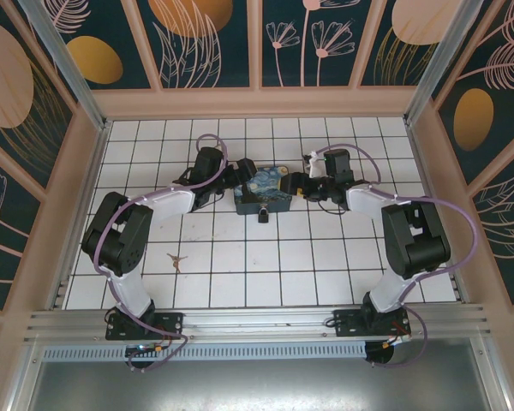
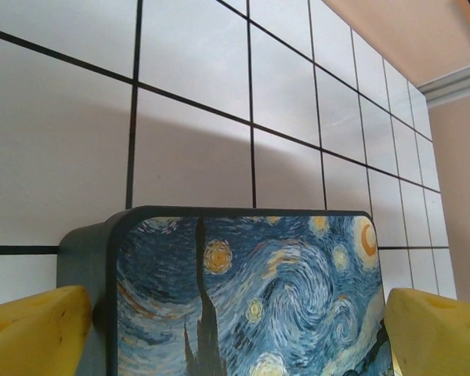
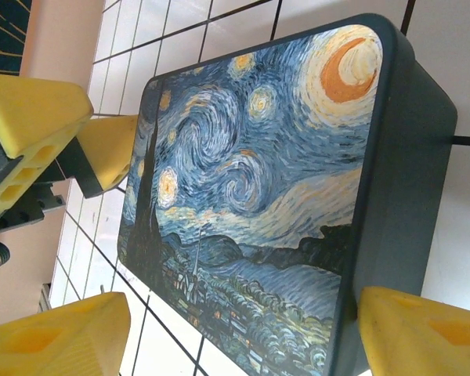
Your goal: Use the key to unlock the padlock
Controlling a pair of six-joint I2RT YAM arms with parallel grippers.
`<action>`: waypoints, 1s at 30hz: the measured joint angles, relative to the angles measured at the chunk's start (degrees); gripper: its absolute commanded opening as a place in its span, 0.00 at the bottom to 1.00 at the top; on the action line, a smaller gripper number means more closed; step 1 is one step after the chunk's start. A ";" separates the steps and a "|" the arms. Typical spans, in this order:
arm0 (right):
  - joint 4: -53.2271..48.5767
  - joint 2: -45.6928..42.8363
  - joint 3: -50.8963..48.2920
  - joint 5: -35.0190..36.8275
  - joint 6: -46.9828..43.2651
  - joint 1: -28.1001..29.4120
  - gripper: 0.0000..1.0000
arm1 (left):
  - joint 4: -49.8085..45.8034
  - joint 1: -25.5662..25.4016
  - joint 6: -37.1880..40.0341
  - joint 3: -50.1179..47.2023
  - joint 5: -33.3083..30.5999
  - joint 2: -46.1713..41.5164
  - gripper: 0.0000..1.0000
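While the key (image 1: 176, 259) lies untouched at the lower left of the top view's worktop (image 1: 325, 261), well apart from the padlock (image 1: 263, 215) at the painted box's (image 1: 263, 188) lower edge, I judge the unlocking not yet begun; next, one claw must fetch that key. In the left wrist view the left claw (image 2: 235, 337) stands apart, straddling the box. In the right wrist view the right claw (image 3: 239, 337) is likewise apart around it. No writing or brand is readable
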 measured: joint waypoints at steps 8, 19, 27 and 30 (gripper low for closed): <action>-4.02 -4.42 -0.02 4.81 -2.21 0.00 0.80 | -7.98 0.28 2.91 0.26 -5.84 -2.67 0.95; -8.79 -12.17 0.55 10.36 -4.31 2.43 0.75 | -37.68 0.42 -4.20 -13.55 -24.55 -33.75 0.86; -8.81 -14.67 0.50 11.43 -4.52 6.19 0.74 | -50.34 0.72 -16.63 -23.74 -26.01 -36.85 0.68; -8.72 -14.67 0.52 11.39 -4.55 6.75 0.74 | -50.36 0.72 -19.76 -26.10 -25.92 -35.15 0.62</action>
